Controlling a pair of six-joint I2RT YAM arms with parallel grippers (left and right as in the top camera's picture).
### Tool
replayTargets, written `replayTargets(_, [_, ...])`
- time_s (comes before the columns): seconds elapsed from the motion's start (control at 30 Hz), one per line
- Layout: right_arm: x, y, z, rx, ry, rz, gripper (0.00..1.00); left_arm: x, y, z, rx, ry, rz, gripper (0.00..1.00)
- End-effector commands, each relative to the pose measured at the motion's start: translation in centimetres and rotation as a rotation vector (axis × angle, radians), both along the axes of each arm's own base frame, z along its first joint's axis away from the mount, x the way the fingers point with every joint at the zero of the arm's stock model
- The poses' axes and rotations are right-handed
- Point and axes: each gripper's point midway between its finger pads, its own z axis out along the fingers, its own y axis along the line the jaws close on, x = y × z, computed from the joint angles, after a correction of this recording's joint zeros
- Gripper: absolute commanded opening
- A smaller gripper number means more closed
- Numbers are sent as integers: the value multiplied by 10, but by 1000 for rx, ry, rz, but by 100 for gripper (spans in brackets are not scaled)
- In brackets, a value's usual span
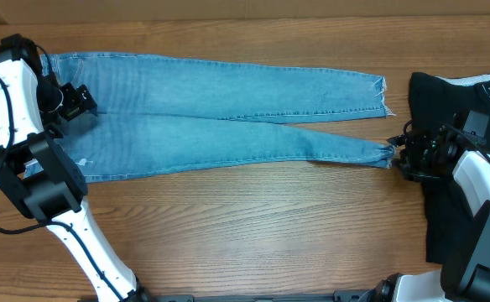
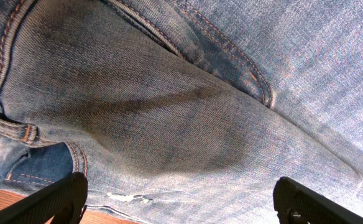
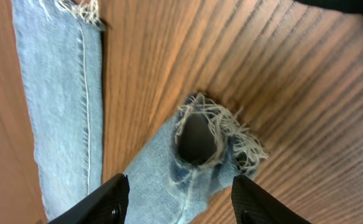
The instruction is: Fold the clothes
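Jeans (image 1: 228,109) lie flat across the wooden table (image 1: 253,235), with a gripper poised at each end.

The light blue pair runs from its waist on the left to two frayed hems on the right, the legs side by side and parting slightly toward the ends. The left gripper (image 1: 75,101) hangs over the seat near the waist, its fingers (image 2: 57,199) spread wide, with unpinched denim between them in the wrist view. The right gripper (image 1: 400,155) sits at the nearer leg's frayed hem (image 3: 209,134). Its own fingers stand apart on either side of that leg and pinch nothing, and the open cuff lies just ahead of them. The other hem (image 3: 76,9) lies beside it, with bare wood between. A black garment (image 1: 446,168) lies at the right edge under the right arm, and a strip of white cloth (image 1: 480,81) shows at its far edge.
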Motion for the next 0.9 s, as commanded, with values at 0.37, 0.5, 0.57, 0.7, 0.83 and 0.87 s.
replayTargets(0.37, [5,3,-16,-19,-78,-25,40,2,-3,17,0,-37,7,98])
replayTargets(0.5, [9,7,-17,-27,-80,-24,47,3,-4,17,0,-38,6,98])
replayTargets(0.57, [14,13,-19,-37,-90,-3,48,3,-4,17,0,-38,6,98])
replayTargets(0.7, [14,18,-30,-37,-60,-9,47,2,-3,17,1,-37,8,98])
replayTargets(0.83, [36,24,-16,-30,-192,76,4,2,-2,17,0,-37,10,99])
replayTargets(0.87, [54,34,6,25,-300,126,4,2,-2,17,0,-38,10,98])
